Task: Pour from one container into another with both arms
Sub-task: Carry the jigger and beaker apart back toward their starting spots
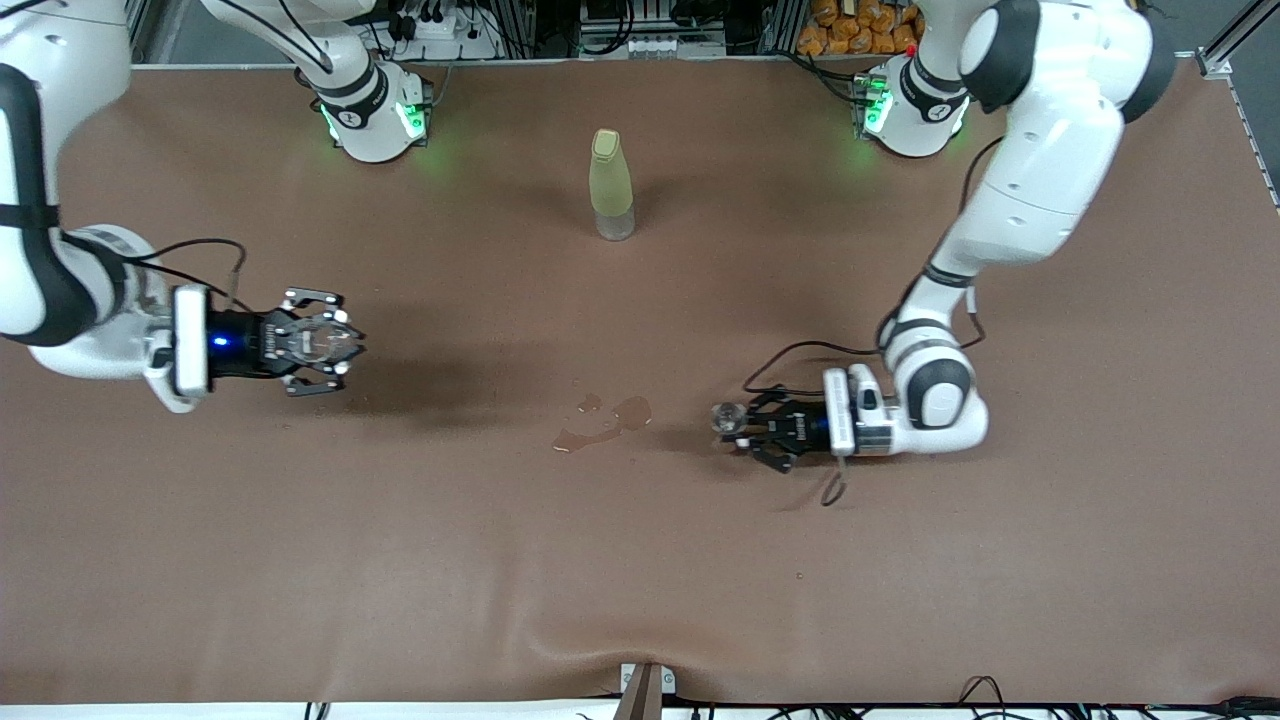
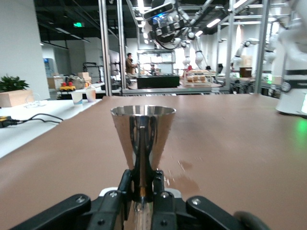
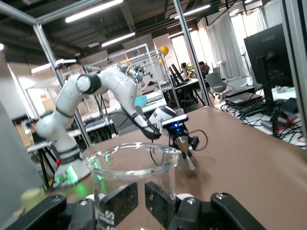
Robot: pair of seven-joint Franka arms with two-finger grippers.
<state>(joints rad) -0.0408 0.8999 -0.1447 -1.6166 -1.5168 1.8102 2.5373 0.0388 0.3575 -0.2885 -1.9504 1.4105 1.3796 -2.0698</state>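
Observation:
My right gripper [image 1: 345,347] is shut on a clear glass beaker [image 1: 322,340], held upright in the air over the right arm's end of the table. In the right wrist view the beaker [image 3: 132,175] shows printed marks, with my right gripper [image 3: 146,199] at its lower wall. My left gripper [image 1: 735,425] is shut on a shiny metal cone-shaped cup [image 1: 727,417], low over the table. The left wrist view has the cup [image 2: 143,127] upright, pinched at its narrow waist by my left gripper [image 2: 143,184].
A yellow-green bottle [image 1: 611,185] stands upright between the two arm bases. A wet spill patch [image 1: 600,422] lies on the brown table cover [image 1: 640,580], between the grippers and close to the metal cup. Cables trail from both wrists.

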